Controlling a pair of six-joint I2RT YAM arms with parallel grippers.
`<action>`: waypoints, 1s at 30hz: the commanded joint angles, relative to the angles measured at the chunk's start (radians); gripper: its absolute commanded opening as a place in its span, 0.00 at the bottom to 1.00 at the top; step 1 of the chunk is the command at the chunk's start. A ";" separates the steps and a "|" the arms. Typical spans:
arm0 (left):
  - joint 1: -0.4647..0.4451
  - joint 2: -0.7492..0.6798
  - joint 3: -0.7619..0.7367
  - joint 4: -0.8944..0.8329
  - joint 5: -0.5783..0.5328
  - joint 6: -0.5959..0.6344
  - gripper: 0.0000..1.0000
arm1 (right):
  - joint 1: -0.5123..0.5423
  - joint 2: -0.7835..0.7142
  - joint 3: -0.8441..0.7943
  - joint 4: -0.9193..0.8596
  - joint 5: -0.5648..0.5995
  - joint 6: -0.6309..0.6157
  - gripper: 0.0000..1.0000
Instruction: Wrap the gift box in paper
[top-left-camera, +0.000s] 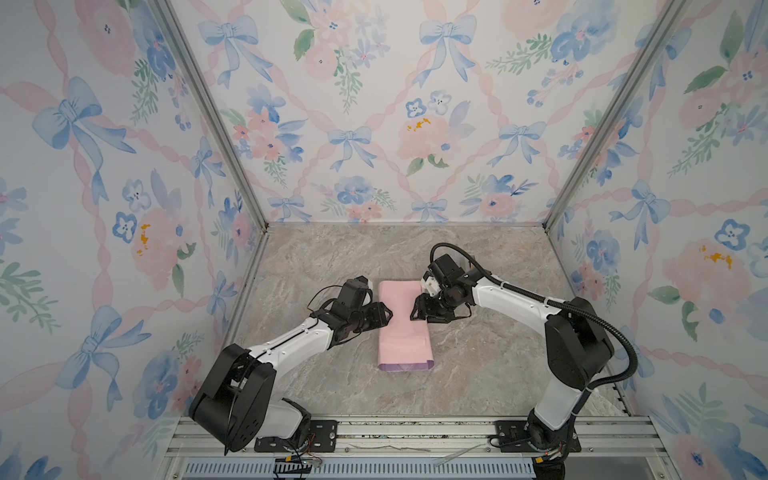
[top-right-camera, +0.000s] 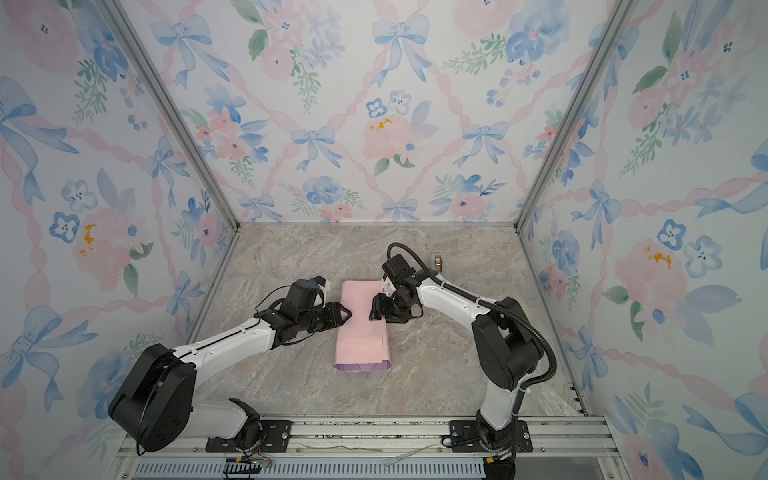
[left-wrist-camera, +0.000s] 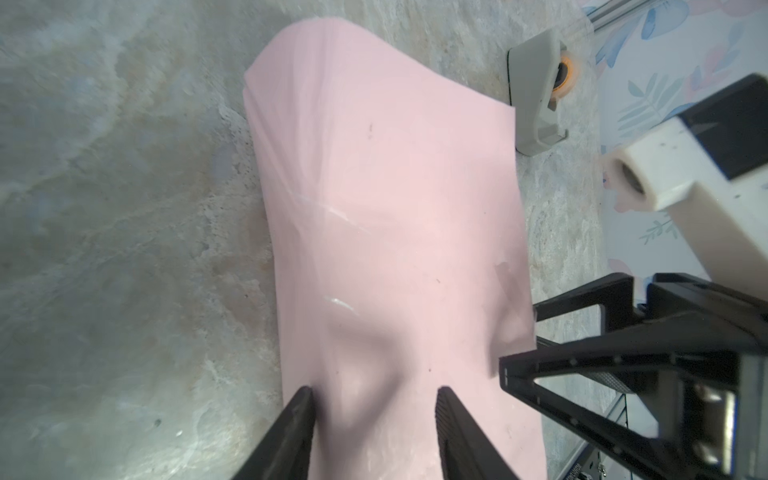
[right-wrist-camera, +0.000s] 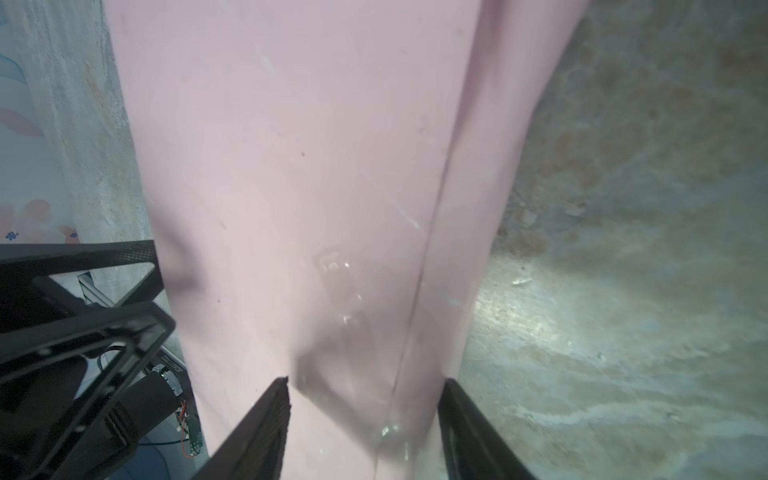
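We cannot see the gift box in any view. The paper (top-left-camera: 401, 328) lies closed over itself as a long flattened tube, and its far right corner is hidden behind the right arm in both top views. In the wrist views the paper runs out of the picture, and the patch between the jaws is blurred and shadowed.

The paper is thin and matte with its pale pink face up. It is creased lengthwise, with one overlapping edge running along it (right-wrist-camera: 432, 208). A lilac strip shows at its open near end (top-right-camera: 361, 366). It rests mid-tabletop (top-left-camera: 332, 266), a mottled grey-beige stone-like surface, with its long axis pointing near to far.

The left gripper (top-left-camera: 387, 316) sits at the paper's left edge with its jaws apart, and its ribbed black fingertips (left-wrist-camera: 303, 399) hover over the sheet. The right gripper (top-left-camera: 415, 308) sits at the right edge, its jaws likewise spread over the paper. A beige tape dispenser (left-wrist-camera: 536, 95) stands far right, partly cut off.
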 joint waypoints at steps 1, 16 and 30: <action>-0.024 0.026 0.016 0.029 0.016 -0.009 0.49 | 0.020 -0.008 0.019 0.016 0.007 0.042 0.55; -0.040 0.037 0.057 0.027 -0.015 0.008 0.49 | 0.016 -0.037 0.010 -0.021 0.081 0.080 0.42; -0.052 0.007 0.179 0.012 -0.026 0.113 0.40 | 0.009 -0.025 -0.013 -0.020 0.102 0.085 0.32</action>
